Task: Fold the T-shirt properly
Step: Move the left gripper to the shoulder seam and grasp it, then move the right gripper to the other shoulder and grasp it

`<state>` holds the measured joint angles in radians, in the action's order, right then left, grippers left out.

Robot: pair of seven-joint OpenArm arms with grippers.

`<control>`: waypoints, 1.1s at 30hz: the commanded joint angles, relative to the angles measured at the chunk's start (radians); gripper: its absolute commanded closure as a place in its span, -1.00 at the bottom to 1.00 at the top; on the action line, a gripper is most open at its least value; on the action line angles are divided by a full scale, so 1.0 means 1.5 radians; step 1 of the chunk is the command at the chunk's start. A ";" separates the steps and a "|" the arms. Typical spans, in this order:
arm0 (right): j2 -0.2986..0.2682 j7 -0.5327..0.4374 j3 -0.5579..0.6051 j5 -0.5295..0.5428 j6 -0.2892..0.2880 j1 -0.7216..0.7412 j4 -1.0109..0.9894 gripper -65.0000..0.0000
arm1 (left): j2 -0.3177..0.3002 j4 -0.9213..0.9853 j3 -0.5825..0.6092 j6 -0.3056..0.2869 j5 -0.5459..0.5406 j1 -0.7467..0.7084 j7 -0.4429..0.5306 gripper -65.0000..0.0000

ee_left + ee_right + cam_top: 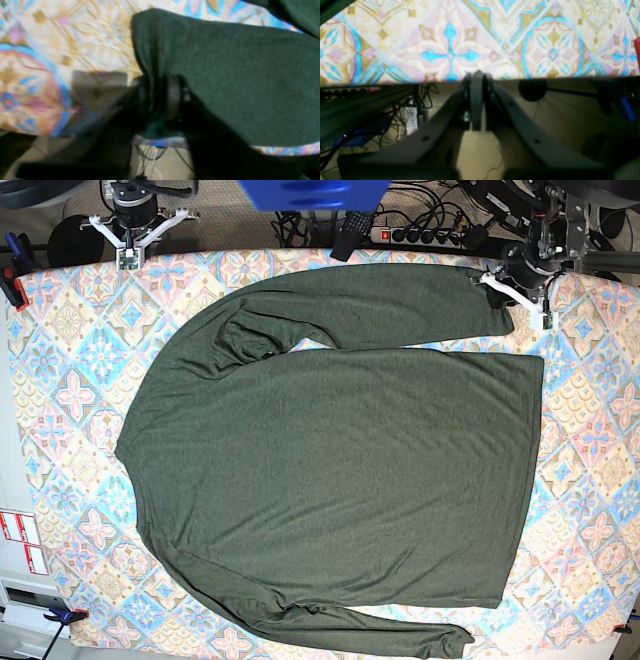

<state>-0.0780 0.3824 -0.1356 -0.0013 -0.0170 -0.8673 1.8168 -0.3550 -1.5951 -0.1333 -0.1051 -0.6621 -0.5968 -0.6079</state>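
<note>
The dark olive-green T-shirt [330, 470] lies spread flat on the patterned table, neck to the left and hem to the right. One long sleeve is laid along the far edge and the other along the near edge. At the cuff of the far sleeve, my left gripper [497, 283] has its fingers pinched on the cloth. In the left wrist view the sleeve fabric [237, 75] drapes over and between the left gripper [160, 100]. My right gripper [130, 242] sits at the far left corner, off the shirt. It is shut on nothing at the table edge [477, 75].
The patterned tablecloth [590, 430] shows around the shirt. A red clamp [12, 285] grips the far left edge, and a blue clamp [65, 615] the near left corner. A power strip [420, 235] and cables lie behind the table. A blue object [310, 192] hangs at the top.
</note>
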 commanded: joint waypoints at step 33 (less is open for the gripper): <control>-0.004 0.202 0.069 0.003 0.004 0.317 -0.018 0.28 | -0.001 -0.004 -0.027 -0.004 -0.005 -0.018 0.003 1.00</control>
<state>-0.0807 0.7067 -0.0296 0.0063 -0.0135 -0.3996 1.7771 -0.3458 -1.5940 -0.1627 -0.1211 -0.6758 -0.6064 -0.6014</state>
